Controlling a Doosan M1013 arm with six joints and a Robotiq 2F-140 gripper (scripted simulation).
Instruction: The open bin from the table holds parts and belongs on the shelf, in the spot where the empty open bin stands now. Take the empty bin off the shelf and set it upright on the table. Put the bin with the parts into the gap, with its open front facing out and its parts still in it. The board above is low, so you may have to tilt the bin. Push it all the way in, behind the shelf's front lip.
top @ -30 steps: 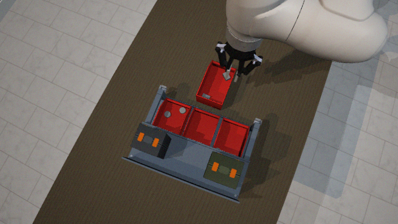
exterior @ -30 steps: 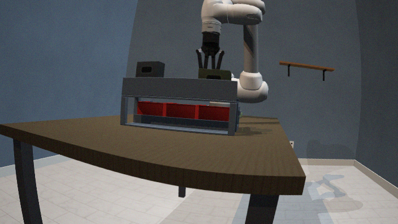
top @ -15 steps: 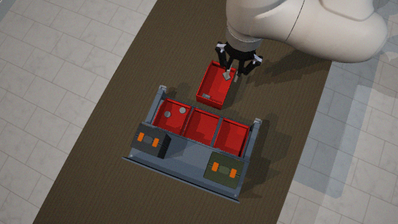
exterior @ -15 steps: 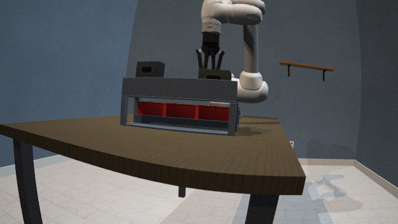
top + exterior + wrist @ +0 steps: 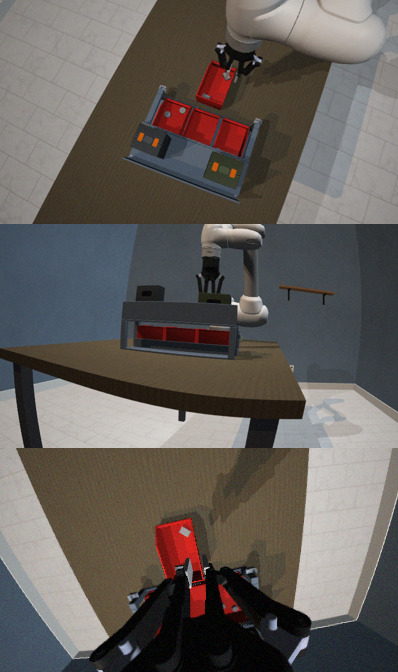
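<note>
A red open bin [image 5: 216,85] stands on the table just behind the shelf [image 5: 195,141], with a small grey part [image 5: 206,96] inside at its shelf-side end. It also shows in the wrist view [image 5: 180,545]. My gripper [image 5: 231,76] hangs above the bin's far right corner, one finger over the inside and one over the outside of the wall. The fingers stand slightly apart and hold nothing [image 5: 196,573]. Three red bins sit in the shelf: the left one [image 5: 172,116] holds two grey discs, while the middle one [image 5: 201,126] and the right one [image 5: 232,136] look empty.
A black case [image 5: 150,140] and a green case [image 5: 224,169] rest on the shelf's top board. From the front the shelf [image 5: 179,328] shows a low opening with a front lip. The arm's base stands behind the shelf.
</note>
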